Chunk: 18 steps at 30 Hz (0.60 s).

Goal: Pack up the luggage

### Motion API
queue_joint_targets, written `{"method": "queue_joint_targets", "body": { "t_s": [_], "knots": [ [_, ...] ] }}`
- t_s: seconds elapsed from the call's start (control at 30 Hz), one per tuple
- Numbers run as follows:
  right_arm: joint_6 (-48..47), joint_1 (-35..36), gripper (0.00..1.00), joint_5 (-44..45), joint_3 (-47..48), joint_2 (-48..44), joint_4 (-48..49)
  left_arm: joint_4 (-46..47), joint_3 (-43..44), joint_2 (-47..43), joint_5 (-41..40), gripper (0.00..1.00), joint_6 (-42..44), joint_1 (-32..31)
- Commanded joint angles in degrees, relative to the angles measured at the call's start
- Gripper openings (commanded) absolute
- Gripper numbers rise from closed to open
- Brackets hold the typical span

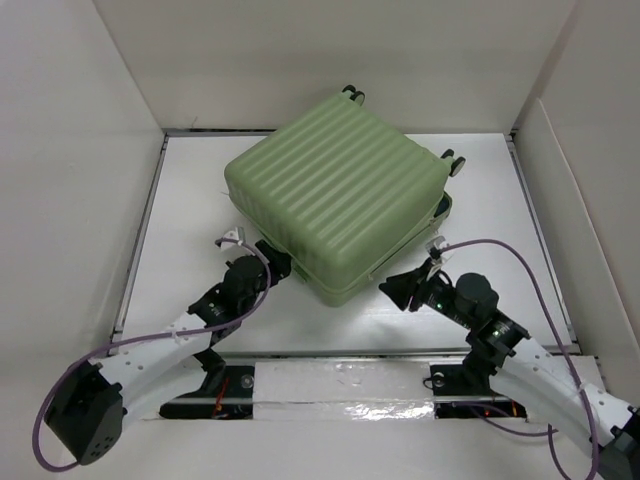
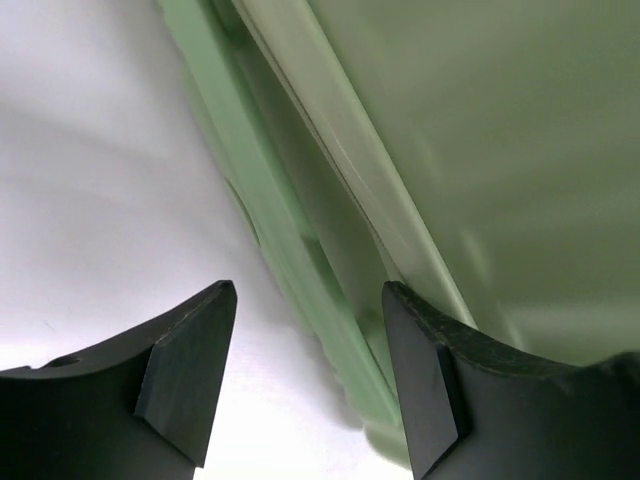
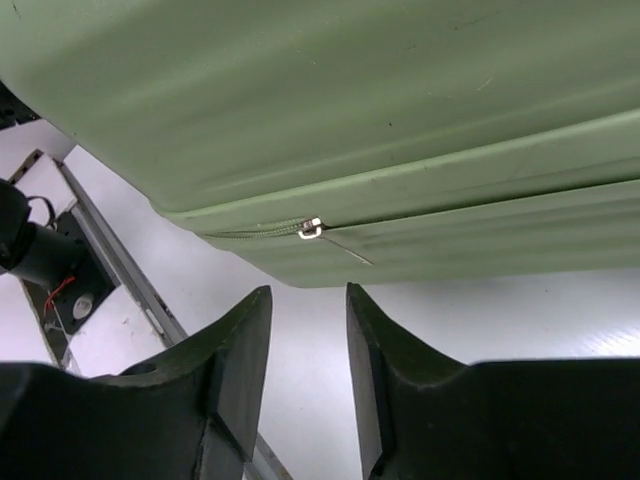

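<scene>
The luggage, a pale green ribbed hard-shell suitcase, lies flat and closed, turned diagonally, wheels at the back. My left gripper is open at its near-left edge; in the left wrist view the suitcase's handle runs between the fingers. My right gripper is open and empty just short of the near-right edge. In the right wrist view a silver zipper pull sits on the seam of the suitcase just beyond the fingertips.
White walls box in the white table on the left, back and right. A taped strip runs along the near edge between the arm bases. A purple cable loops over the right arm.
</scene>
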Motion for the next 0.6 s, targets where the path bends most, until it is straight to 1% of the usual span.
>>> {"method": "queue_joint_targets", "body": {
  "t_s": [0.0,0.03,0.07,0.13,0.2,0.3,0.4,0.47,0.53,0.57],
  "knots": [
    [0.77,2.21,0.43,10.45,-1.31,2.02,10.06,4.78,0.36,-2.71,7.40,0.57,-1.11,7.12],
    [0.51,3.00,0.44,10.82,-1.84,3.51,11.74,5.32,-0.87,-2.89,9.08,0.56,-1.02,8.46],
    [-0.11,3.53,0.44,10.57,-1.85,7.27,15.15,5.59,-1.14,-2.98,11.36,0.55,-1.11,9.43],
    [-1.95,4.23,0.45,9.51,-0.71,11.59,17.98,6.55,-1.06,-2.81,12.61,0.55,-0.76,10.84],
    [-3.18,4.94,0.45,9.51,0.61,17.73,20.71,7.43,-0.36,-1.84,13.66,0.55,0.03,10.85],
    [-3.54,6.16,0.45,11.18,2.28,23.28,24.05,8.05,0.88,0.62,15.33,0.53,0.73,10.85],
    [-3.54,6.17,0.45,12.58,2.46,25.58,27.13,9.71,0.97,2.99,17.53,0.49,1.61,10.85],
    [-3.54,6.69,0.45,11.88,2.20,26.55,28.88,10.33,0.44,4.13,19.02,0.47,1.88,10.85],
    [-2.58,7.31,0.45,12.49,0.88,26.73,30.55,11.38,-0.26,4.40,19.03,0.41,2.05,8.84],
    [-1.70,7.92,0.45,12.93,-0.60,26.73,33.08,12.35,-0.44,4.40,18.77,0.36,2.66,7.17]
  ]
}}
